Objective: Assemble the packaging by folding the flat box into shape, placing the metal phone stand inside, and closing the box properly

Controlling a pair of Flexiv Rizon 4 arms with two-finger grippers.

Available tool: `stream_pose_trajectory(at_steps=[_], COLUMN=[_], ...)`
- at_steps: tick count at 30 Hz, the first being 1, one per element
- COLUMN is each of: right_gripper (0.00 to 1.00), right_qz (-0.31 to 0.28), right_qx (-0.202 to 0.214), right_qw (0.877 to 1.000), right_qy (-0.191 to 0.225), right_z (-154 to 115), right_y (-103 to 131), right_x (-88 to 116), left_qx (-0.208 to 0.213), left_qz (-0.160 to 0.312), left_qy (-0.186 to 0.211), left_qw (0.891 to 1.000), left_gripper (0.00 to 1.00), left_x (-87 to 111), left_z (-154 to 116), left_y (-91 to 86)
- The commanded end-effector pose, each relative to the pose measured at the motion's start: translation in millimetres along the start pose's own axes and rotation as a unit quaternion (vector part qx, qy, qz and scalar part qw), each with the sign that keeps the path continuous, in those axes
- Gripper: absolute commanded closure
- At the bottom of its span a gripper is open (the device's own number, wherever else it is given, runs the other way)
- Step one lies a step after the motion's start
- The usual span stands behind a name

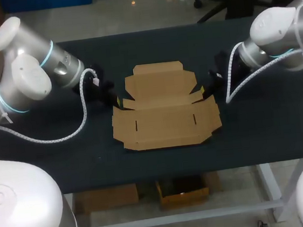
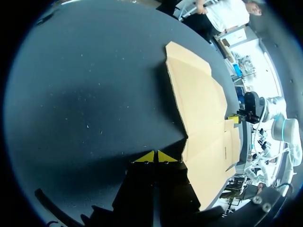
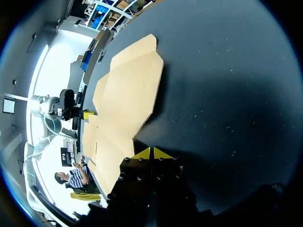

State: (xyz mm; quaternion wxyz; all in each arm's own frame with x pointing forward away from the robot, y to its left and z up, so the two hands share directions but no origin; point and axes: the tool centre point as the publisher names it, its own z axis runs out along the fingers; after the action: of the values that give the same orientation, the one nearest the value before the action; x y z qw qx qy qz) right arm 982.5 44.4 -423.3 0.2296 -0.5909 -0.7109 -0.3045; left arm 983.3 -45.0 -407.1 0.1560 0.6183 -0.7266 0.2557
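1. Pretty much at square one: the flat box (image 1: 164, 109) lies unfolded on the table (image 1: 261, 129), and I can't see any wall standing up yet.
2. The left gripper (image 2: 155, 157) has its yellow tips pinched together on nothing. The box edge sits just beside it, on the side toward the other arm.
3. The right gripper (image 3: 151, 153) is the same deal, closed and empty, with the cardboard just beside it.
4. The metal phone stand isn't in any view, so I'd say folding, loading and closing are all still to do.

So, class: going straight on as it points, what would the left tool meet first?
Probably the bare table beside the flat box, not the cardboard itself; depth from the left tool is unclear.
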Motion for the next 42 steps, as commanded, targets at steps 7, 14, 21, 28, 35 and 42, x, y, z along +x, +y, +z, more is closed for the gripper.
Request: stream_pose_trajectory(at_steps=[7, 14, 21, 28, 35, 42], right_gripper=[1.00, 1.00, 1.00, 1.00, 1.00, 1.00], right_qz=[0.006, 0.014, 0.019, 0.022, 0.026, 0.036], right_qx=[-0.001, -0.009, -0.013, -0.018, -0.024, -0.031], right_qw=[1.000, 1.000, 0.999, 0.999, 0.998, 0.997], right_qy=[0.002, -0.013, -0.025, -0.039, -0.048, -0.062], right_z=[3, 2, 2, 2, 2, 2], right_y=[-2, -4, -7, -7, -7, -8], right_x=[-1, 5, 11, 17, 21, 24], left_qx=[0.005, 0.013, 0.022, 0.025, 0.022, 0.019], left_qz=[0.004, 0.014, 0.022, 0.028, 0.028, 0.029], left_qy=[0.004, 0.003, -0.002, -0.012, -0.024, -0.036], left_qw=[1.000, 1.000, 1.000, 0.999, 0.999, 0.999], left_gripper=[1.00, 1.00, 1.00, 1.00, 1.00, 1.00], left_x=[1.7, 10.6, 18.1, 24.2, 28.4, 33.9], left_z=[5, 4, 1, 2, 3, 5], left_y=[2.5, 7.8, 10.7, 11.2, 5.2, 1.1])
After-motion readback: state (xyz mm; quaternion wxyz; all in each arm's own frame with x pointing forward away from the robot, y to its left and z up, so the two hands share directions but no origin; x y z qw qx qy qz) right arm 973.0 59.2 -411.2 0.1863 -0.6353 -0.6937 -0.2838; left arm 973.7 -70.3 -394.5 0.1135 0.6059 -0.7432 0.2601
